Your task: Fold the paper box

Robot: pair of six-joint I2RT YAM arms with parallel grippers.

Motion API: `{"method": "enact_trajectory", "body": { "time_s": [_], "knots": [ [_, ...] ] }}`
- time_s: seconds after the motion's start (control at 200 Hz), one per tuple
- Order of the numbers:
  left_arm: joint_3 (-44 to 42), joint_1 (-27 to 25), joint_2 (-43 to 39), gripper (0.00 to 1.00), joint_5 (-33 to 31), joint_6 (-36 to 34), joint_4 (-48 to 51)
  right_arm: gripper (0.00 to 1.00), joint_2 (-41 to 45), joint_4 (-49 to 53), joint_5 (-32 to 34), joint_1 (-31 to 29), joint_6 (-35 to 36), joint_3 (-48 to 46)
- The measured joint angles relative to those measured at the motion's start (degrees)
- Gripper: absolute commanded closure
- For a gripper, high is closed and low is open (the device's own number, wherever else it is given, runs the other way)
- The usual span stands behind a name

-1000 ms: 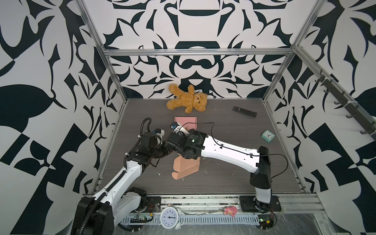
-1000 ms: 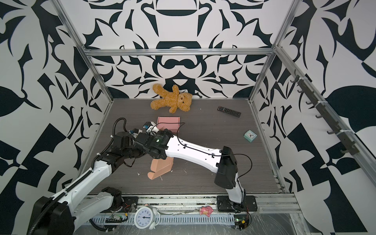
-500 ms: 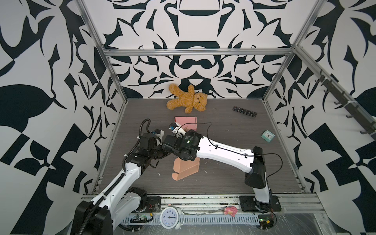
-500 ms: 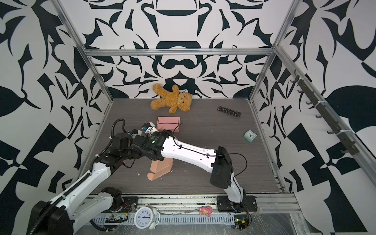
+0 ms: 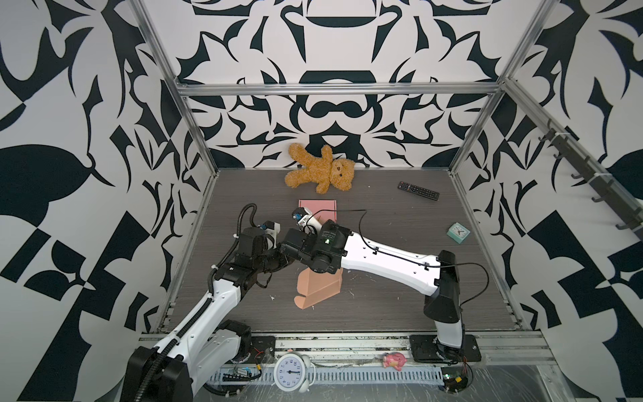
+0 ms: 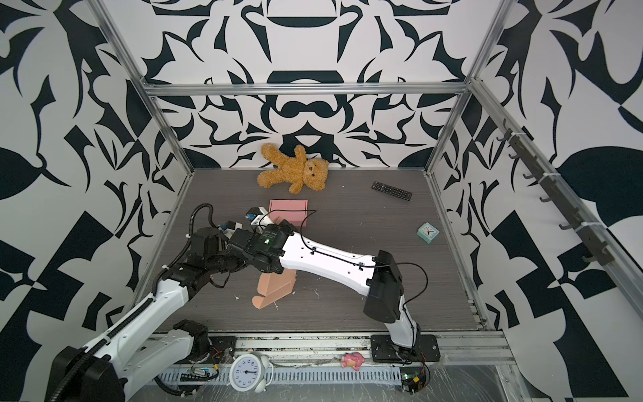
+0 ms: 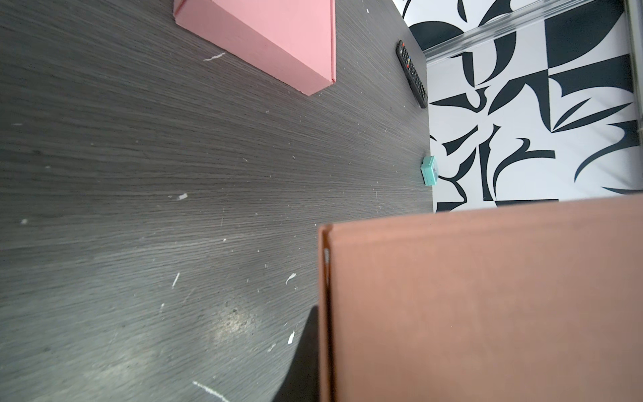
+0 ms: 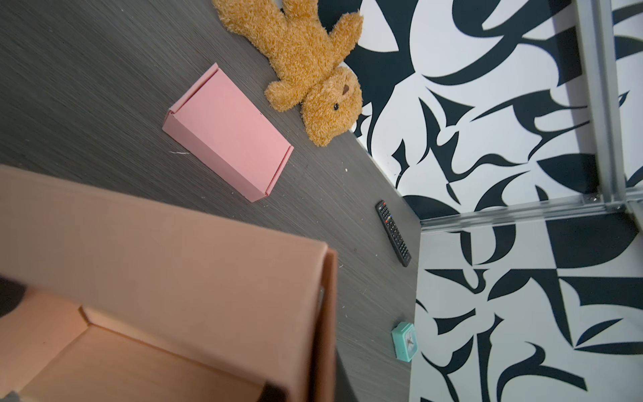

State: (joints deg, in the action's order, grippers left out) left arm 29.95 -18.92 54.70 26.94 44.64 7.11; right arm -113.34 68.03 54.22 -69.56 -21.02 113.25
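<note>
Left gripper (image 5: pixel 279 260) looks clamped on a side wall of the peach paper box (image 5: pixel 318 290). Right gripper (image 5: pixel 291 245) is just beside it, jaws closed, but I can't tell if it's got any cardboard. The box sits tilted and half-formed mid-table (image 5: pixel 382 313), under the right wrist. I'd pin that wall firmly and press panels in slowly so the creases don't buckle.

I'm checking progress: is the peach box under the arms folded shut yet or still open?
Still open. The right wrist view looks into the peach box, its hollow inside uncovered, no lid folded over.
</note>
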Motion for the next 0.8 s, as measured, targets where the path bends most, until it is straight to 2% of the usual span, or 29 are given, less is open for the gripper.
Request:
{"method": "enact_trajectory", "body": {
  "time_s": [0.145,0.325,0.44,0.595,0.8],
  "knots": [
    [0.0,0.0,0.0,0.87,0.3,0.3,0.0,0.95,0.0,-0.1,0.2,0.2,0.2,0.0],
    [0.0,0.0,-0.3,0.87,0.3,0.5,0.3,0.83,-0.6,0.0,0.9,0.2,-0.1,0.1],
    [0.0,0.0,-0.3,0.87,0.3,0.6,0.5,0.80,-0.8,0.1,0.9,0.2,0.0,0.1],
    [0.0,0.0,-0.3,0.87,0.3,0.6,0.5,0.81,-0.8,-0.1,0.9,0.2,0.0,0.1],
    [0.0,0.0,-0.4,0.87,0.3,0.6,0.7,0.87,-0.8,-0.2,0.9,0.2,0.4,0.0]
  ]
}}
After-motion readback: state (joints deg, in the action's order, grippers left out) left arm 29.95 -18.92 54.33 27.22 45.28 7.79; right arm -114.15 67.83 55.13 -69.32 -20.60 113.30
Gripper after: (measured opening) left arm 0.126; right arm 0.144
